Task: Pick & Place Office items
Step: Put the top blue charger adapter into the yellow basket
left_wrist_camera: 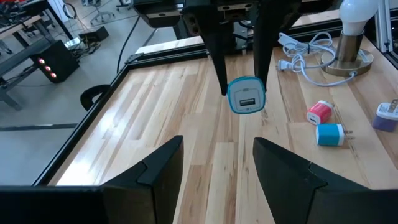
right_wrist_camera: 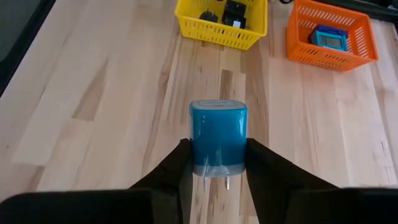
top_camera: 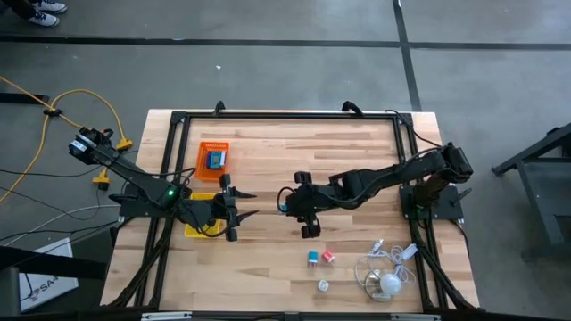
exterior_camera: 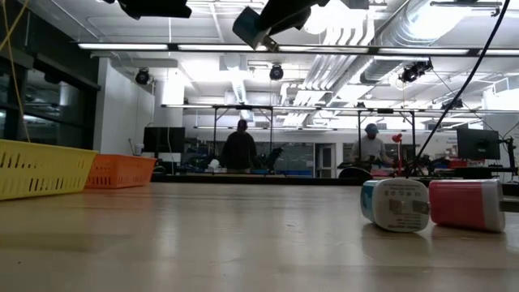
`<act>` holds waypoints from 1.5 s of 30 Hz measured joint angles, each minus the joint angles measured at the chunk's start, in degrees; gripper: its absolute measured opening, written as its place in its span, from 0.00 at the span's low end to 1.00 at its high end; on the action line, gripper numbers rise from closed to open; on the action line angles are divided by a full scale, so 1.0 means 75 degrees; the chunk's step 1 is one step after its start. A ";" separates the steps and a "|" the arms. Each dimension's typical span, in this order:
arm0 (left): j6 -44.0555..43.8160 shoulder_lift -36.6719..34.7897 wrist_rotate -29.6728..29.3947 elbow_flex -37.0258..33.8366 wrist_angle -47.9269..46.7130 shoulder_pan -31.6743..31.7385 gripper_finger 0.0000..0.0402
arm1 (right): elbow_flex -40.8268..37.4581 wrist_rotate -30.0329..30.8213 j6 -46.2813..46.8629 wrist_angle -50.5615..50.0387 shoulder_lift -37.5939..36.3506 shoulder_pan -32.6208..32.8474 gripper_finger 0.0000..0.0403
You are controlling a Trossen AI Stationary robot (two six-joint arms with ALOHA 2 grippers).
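My right gripper (right_wrist_camera: 217,155) is shut on a blue plug block (right_wrist_camera: 217,134) above the middle of the table (top_camera: 357,169); the left wrist view shows it as a teal-rimmed block (left_wrist_camera: 246,95) hanging between two dark fingers. My left gripper (left_wrist_camera: 217,168) stands open near the table's left side, facing that block, with nothing between its fingers. A pink block (left_wrist_camera: 319,112), a blue block (left_wrist_camera: 330,133) and a purple block (left_wrist_camera: 387,116) lie on the wood near the right front. My right gripper pinches the blue block by its two side faces (right_wrist_camera: 198,149) between the two fingers, near the end with the metal prongs (right_wrist_camera: 216,182). The fingers slant down toward the table's left. The block is lifted clear of the wood, its socket face (left_wrist_camera: 246,102) turned toward the left arm.
A yellow tray (right_wrist_camera: 221,22) with black items and an orange tray (right_wrist_camera: 329,34) with a blue item stand at the left. A white cable bundle with a round bulb (top_camera: 388,272) lies at the front right. A black frame (top_camera: 285,114) edges the table. People stand in the room behind.
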 joint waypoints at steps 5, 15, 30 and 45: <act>-0.0001 0.0000 0.0047 0.0000 0.0011 0.0000 0.46 | 0.0000 0.0000 -0.0043 0.0103 0.0000 0.0000 0.27; -0.0212 0.0035 0.0755 -0.0003 0.0417 0.0227 0.46 | 0.0000 -0.0003 -0.0058 0.0481 0.0000 -0.0002 0.27; -0.0466 0.0536 0.1553 0.0003 0.1146 0.0603 0.46 | -0.0003 -0.0002 -0.0107 0.0693 0.0000 -0.0074 0.27; -0.0401 0.0533 0.1556 0.0003 0.1394 0.0697 0.46 | -0.0003 -0.0067 -0.0485 0.1146 0.0000 -0.0076 0.27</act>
